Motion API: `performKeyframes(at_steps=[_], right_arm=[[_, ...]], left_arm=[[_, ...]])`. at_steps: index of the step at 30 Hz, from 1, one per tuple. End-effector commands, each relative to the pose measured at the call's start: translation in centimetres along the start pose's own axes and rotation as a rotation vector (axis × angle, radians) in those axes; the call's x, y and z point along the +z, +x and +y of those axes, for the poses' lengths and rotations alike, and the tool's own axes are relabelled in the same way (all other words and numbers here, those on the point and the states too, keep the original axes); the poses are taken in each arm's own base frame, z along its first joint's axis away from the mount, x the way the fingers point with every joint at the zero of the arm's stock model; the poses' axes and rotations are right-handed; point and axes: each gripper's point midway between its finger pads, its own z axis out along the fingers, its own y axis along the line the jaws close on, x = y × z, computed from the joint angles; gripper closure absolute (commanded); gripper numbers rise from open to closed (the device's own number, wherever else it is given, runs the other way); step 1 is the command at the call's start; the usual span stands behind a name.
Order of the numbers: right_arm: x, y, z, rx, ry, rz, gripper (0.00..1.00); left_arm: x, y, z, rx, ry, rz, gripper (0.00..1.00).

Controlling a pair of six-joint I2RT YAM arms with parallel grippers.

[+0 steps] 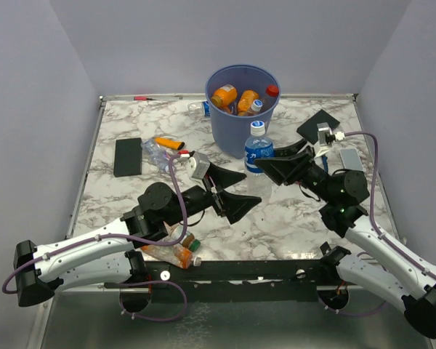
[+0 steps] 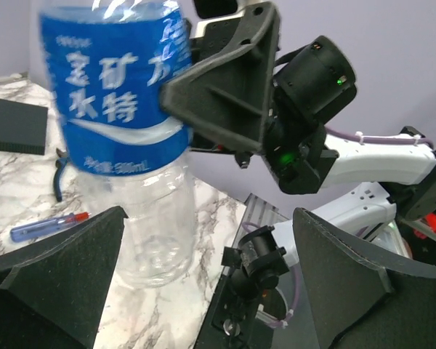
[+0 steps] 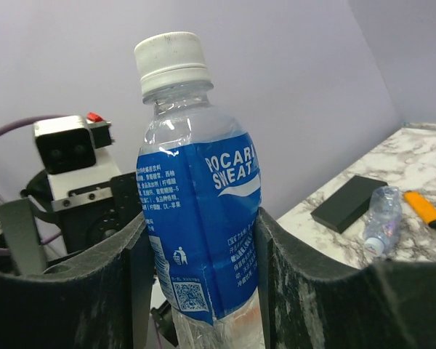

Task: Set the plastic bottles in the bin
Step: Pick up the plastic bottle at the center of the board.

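Observation:
My right gripper [image 1: 267,161] is shut on an upright plastic bottle [image 1: 259,147] with a blue label and a white cap, just in front of the blue bin [image 1: 232,132]. In the right wrist view both pads press the blue label [image 3: 203,211], at my right gripper [image 3: 200,291]. Several bottles [image 1: 236,97] lie inside the bin. My left gripper [image 1: 236,193] is open, its fingers [image 2: 58,280] spread just short of the held bottle [image 2: 123,145], touching nothing. A clear bottle [image 1: 154,155] lies left of the bin. Two orange-labelled bottles [image 1: 178,253] lie under my left arm.
A black slab [image 1: 128,156] lies at the left and another [image 1: 318,122] right of the bin. An orange object [image 1: 168,142] sits by the clear bottle. Pliers [image 2: 58,178] and a blue-handled screwdriver [image 2: 47,225] lie beyond the held bottle. Another bottle [image 1: 197,107] lies behind the bin.

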Motion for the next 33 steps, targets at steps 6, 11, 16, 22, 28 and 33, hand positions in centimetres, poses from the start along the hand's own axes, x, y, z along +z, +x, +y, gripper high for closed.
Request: performKeyframes(at_steps=[6,11,16,22,28,33], right_arm=[[-1.3,-1.2,4.8,-0.044,-0.139,-0.004,0.58],[-1.0,-1.5,5.7,-0.035,-0.183,0.001,0.58],[-0.4,-1.3,6.1,0.03,-0.25,-0.006,0.58],[-0.2,-1.1,7.0,0.081,-0.321,0.0,0.57],[0.5,-0.9,6.4,0.068,-0.219,0.106,0.22],[0.8,-2.2,5.3,-0.07,-0.048,0.178,0.09]], left_arm=[[-1.0,-1.6,1.5,0.064,-0.091,-0.04,0.01],[0.0,-1.4,0.1,0.041,-0.014,-0.033,0.01],[1.5,0.2,-3.6,-0.023,0.194,0.046,0.01],[2.3,1.3,-3.4,-0.056,0.196,0.077,0.19],[1.9,-0.1,-1.8,-0.013,0.081,0.049,0.68],[0.8,-1.0,-0.4,0.081,0.002,0.047,0.79]])
